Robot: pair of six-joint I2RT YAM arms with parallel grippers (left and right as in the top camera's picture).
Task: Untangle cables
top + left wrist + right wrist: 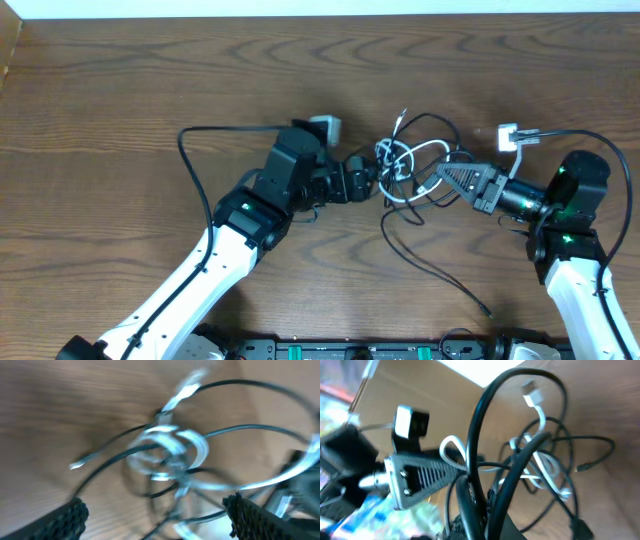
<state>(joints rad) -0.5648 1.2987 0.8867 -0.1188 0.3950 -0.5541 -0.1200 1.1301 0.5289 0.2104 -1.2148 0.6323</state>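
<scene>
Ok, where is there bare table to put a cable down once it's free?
Bare wood runs along the table's far edge and the whole left side, beyond the left arm. Crowded: the middle, where the cables sit between the left gripper and right gripper; one black cord trails across the near gap.

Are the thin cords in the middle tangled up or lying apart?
Tangled. Seen from overhead, the white cord loops through and crosses the black cords in one clump. Only a few loose ends stick out.
</scene>
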